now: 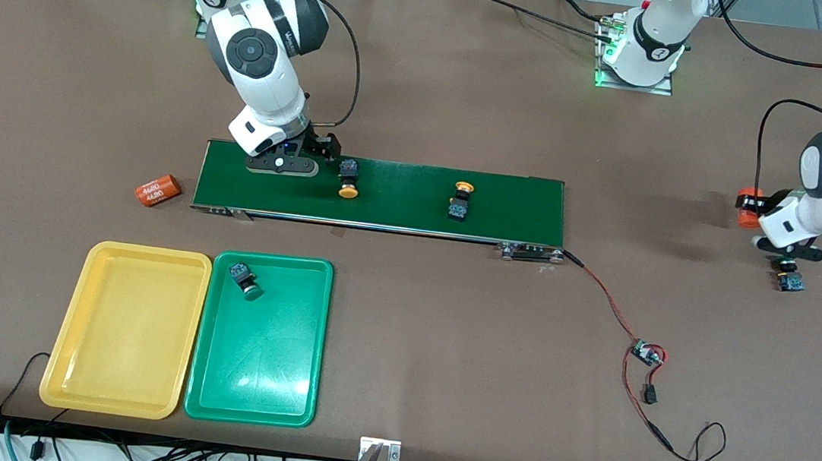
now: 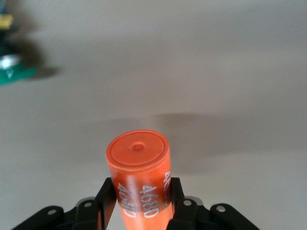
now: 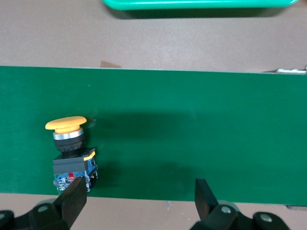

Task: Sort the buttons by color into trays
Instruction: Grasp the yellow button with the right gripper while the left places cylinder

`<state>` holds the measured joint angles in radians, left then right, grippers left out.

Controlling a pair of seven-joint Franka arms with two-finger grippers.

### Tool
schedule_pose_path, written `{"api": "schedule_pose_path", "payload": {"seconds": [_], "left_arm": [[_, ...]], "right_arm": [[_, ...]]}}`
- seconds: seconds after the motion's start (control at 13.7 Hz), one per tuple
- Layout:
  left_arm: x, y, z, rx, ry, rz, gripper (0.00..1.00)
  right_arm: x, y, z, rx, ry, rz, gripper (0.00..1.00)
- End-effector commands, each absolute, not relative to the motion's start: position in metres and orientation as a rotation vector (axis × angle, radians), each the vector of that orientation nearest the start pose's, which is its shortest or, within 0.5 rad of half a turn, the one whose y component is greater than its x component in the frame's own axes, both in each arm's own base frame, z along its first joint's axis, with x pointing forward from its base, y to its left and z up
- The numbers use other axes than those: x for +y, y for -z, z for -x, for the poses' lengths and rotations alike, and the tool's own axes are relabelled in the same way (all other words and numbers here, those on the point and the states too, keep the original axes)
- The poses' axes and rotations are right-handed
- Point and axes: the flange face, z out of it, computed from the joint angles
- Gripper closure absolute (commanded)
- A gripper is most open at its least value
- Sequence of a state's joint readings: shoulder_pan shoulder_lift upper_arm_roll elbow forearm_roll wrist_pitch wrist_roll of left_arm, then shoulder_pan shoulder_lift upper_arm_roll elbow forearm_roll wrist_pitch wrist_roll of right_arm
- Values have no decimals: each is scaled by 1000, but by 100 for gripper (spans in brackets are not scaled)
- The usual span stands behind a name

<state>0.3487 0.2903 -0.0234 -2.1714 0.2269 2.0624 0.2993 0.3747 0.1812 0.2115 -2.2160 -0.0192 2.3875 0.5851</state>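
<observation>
Two yellow-capped buttons (image 1: 348, 180) (image 1: 461, 199) lie on the dark green conveyor belt (image 1: 398, 206). A green-capped button (image 1: 244, 279) lies in the green tray (image 1: 258, 375), which stands beside the yellow tray (image 1: 125, 338). A fourth button (image 1: 789, 279) lies on the table under the left arm. My right gripper (image 1: 312, 150) (image 3: 139, 201) is open over the belt's edge, with a yellow-capped button (image 3: 72, 153) beside one finger. My left gripper (image 1: 755, 209) (image 2: 140, 201) is shut on an orange cylinder (image 2: 139, 172) over the table at the left arm's end.
Another orange cylinder (image 1: 158, 189) lies on the table off the belt's end toward the right arm. A small circuit board (image 1: 646, 354) with red and black wires trails from the belt's other end toward the front camera.
</observation>
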Motion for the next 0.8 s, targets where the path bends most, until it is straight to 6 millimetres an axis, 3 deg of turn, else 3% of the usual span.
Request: {"api": "schedule_pose_path", "payload": {"seconds": [0.0,0.22,0.36,0.51,0.65,0.73], "left_arm": [[120,-279,-528,247,-653,3113,71],[17,-303,-553,371,-569,3257,71],[-47,-320,-562,324,-531,3320,71],[-119,-342,-565,510,-447,3311,71],[-155,-350,-560,650,-399,3300,71],[-163,-349,-558,723,-396,3293,71]], "right_arm": [[313,-285,-450,14,-14,3122,0],[326,-267,-442,-29,-29,3117,0],[327,-264,-441,-31,-38,3119,0],[327,-264,-441,-31,-39,3119,0],[326,-259,-441,-29,-50,3122,0],[327,-254,-441,-34,-51,3123,0]]}}
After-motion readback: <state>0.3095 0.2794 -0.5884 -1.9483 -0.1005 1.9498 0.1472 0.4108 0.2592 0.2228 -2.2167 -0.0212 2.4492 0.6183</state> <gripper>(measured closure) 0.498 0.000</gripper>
